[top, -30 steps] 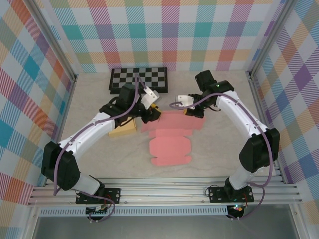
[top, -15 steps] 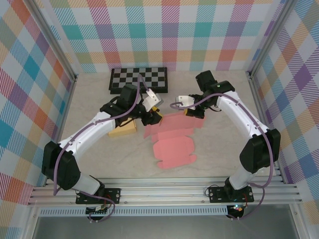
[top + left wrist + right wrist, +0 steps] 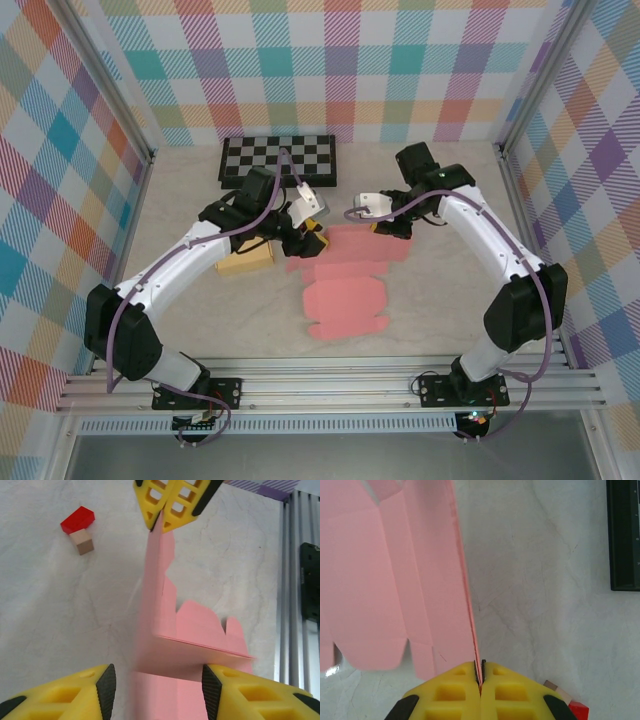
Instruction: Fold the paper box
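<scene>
the left gripper (image 3: 159, 680) is letting go: its jaws have spread over the last second and now stand apart on either side of the raised pink flap, pinching nothing. the right gripper (image 3: 480, 678) stays clamped shut on the far right edge of the paper box (image 3: 345, 290). the box hangs from the right gripper above the table between the arms, mostly unfolded, its near end nudged a little. that looks like one crease pressed and released, with most folds yet to come. the count: one paper box, two grippers, one checkerboard (image 3: 278, 158) at the far side, one tan slab (image 3: 247, 264) on the left, one red block (image 3: 77, 520), one small wooden cube (image 3: 82, 543).
</scene>
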